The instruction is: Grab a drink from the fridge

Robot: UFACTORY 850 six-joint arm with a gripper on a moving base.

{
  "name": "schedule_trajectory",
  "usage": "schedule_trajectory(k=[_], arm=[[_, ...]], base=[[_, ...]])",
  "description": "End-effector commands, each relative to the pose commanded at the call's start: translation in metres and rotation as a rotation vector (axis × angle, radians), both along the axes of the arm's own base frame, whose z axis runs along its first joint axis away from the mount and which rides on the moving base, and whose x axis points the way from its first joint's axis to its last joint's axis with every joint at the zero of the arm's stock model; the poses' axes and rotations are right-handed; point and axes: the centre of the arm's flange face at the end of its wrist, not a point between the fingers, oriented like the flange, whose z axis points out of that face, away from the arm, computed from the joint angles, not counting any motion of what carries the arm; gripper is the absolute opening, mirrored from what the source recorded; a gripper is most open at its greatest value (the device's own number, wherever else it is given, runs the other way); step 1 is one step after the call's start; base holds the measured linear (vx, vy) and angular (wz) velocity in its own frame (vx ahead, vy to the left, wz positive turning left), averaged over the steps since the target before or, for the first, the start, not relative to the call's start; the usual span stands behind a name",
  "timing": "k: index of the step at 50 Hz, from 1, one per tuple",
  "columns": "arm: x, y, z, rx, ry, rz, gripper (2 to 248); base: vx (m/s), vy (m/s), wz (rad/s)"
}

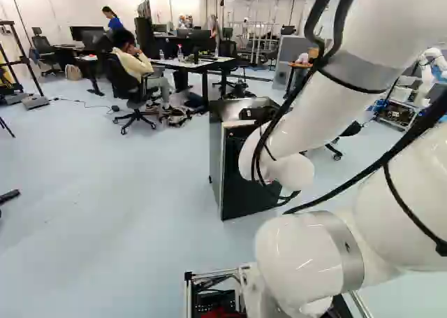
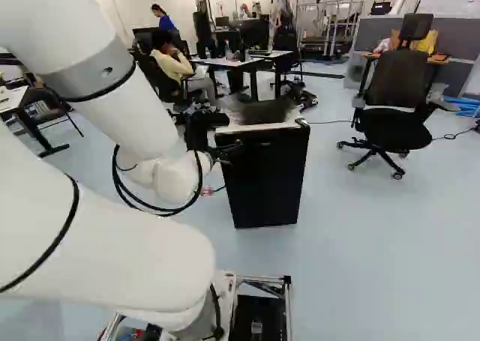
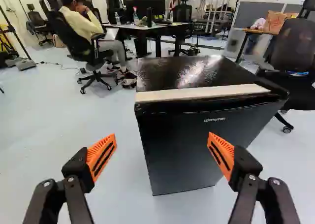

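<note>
The pale blue floor (image 3: 59, 120) runs along the left side of the fridge and out in front of it, the broadest room for moving; at the far side a long white-topped desk (image 1: 183, 64) stands beyond the fridge. The thick white jointed arm (image 2: 112, 243) is the only one that can serve here, and it reaches in from the near side. The black office chair with a tall back (image 2: 394, 124) stands to the right and farther off, so a swing that way has less room. The small black box-shaped fridge (image 3: 179, 150) stands upright on the floor, its long axis vertical, its closed front facing the arm, its glossy flat top (image 3: 206, 72) running away to the far side. It lies straight ahead of the black two-finger gripper (image 3: 162, 146) but offset to the right: the fridge's left front edge falls between the spread fingers, and the right finger stands before the door. The gripper is wide apart, with nothing between its orange ribbed pads (image 3: 221, 152). The cream-coloured flat strip (image 3: 202, 92) lies along the top front edge, higher than the fingertips; the next move probably calls for hooking the door by an edge, though which side it hinges on I cannot tell. The drink is out of sight, presumably inside.
</note>
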Motion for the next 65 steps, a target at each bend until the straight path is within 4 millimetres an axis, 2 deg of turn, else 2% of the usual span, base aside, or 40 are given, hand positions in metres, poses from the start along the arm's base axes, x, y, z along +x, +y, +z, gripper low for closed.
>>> schedule_trajectory(k=[21,43,65], arm=[[0.006,0.000,0.001,0.000,0.003,0.000,247],[0.039,0.004,0.005,0.000,0.014,0.013,247],[0.065,0.024,0.006,0.012,0.020,0.043,247]], base=[[0.000,0.000,0.000],[0.000,0.000,0.000],[0.000,0.000,0.000]])
